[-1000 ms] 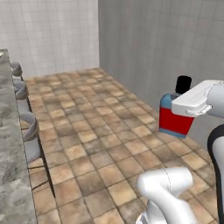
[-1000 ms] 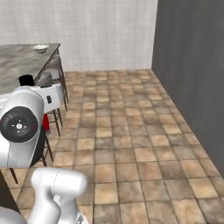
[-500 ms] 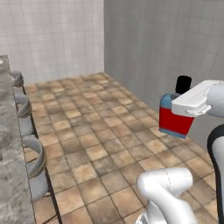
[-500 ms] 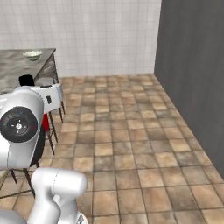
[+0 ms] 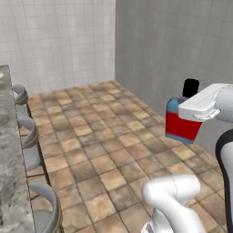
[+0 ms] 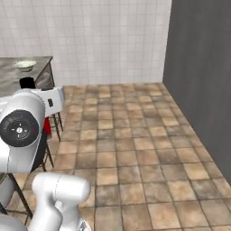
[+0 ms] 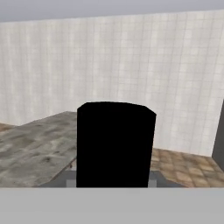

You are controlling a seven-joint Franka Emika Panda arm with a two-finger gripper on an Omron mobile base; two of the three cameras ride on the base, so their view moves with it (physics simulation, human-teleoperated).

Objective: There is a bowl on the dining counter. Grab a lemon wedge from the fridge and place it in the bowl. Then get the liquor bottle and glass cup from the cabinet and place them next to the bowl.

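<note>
Squat liquor bottle (image 5: 181,124), pale blue above, red below, black cap on top, carried upright in the air over the brown tiled floor (image 5: 95,150), clamped in the fingers (image 5: 196,119) of the white arm. Grey marbled dining surface (image 6: 13,79) off to the arm's left with metal stools (image 5: 28,136) along its edge, a small bowl (image 6: 24,66) resting on its far end, well apart from the bottle. White tiled wall (image 6: 99,40) behind, dark grey wall (image 6: 200,76) to the right.
</note>
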